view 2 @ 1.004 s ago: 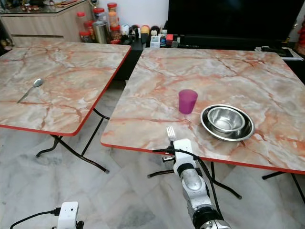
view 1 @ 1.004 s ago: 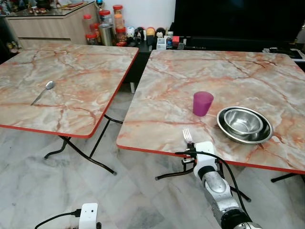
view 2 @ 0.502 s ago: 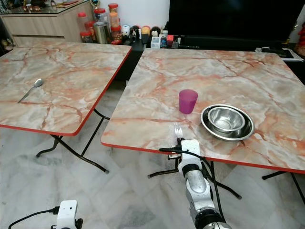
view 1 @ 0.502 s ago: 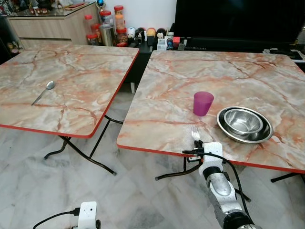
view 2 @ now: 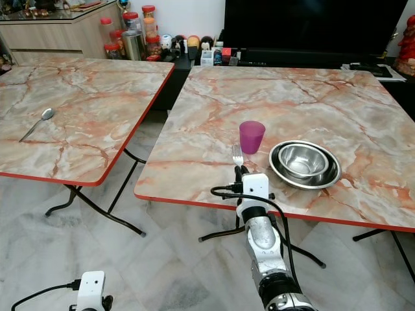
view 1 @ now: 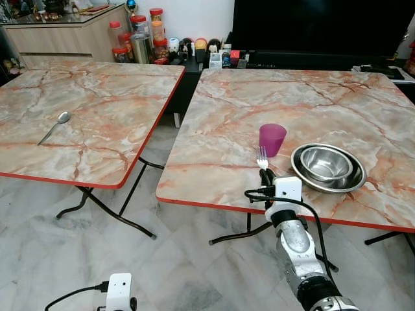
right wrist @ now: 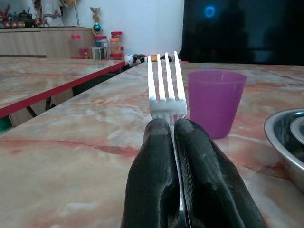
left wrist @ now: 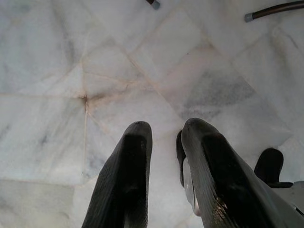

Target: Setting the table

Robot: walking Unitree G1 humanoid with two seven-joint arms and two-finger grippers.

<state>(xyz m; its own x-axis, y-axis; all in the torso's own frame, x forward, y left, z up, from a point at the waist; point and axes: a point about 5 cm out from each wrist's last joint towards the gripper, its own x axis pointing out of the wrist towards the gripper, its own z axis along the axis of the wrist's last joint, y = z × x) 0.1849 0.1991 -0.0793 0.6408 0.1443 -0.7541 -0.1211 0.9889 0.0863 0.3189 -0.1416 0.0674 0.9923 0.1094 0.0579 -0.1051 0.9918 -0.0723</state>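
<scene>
My right gripper (view 1: 265,173) is shut on a silver fork (view 1: 262,157), tines pointing away from me. It hovers low over the near edge of the right marble table (view 1: 214,129), just in front of a purple cup (view 1: 272,138). In the right wrist view the fork (right wrist: 165,85) stands out of the closed fingers (right wrist: 152,156), with the cup (right wrist: 216,99) right behind it. Two nested steel bowls (view 1: 327,166) sit to the right of the cup. A spoon (view 1: 56,124) lies on the left table (view 1: 110,110). My left gripper (left wrist: 166,142) hangs open over the floor, holding nothing.
A strip of marble floor (view 1: 162,139) separates the two red-edged folding tables. Jars and small items (view 1: 139,39) crowd the back by a wooden cabinet (view 1: 65,35) and a dark TV (view 1: 318,26). Table legs (view 1: 117,207) stand under the near edges.
My right gripper has carried the fork forward from the table's near edge, up to just in front of the purple cup. The camera has shifted slightly.
</scene>
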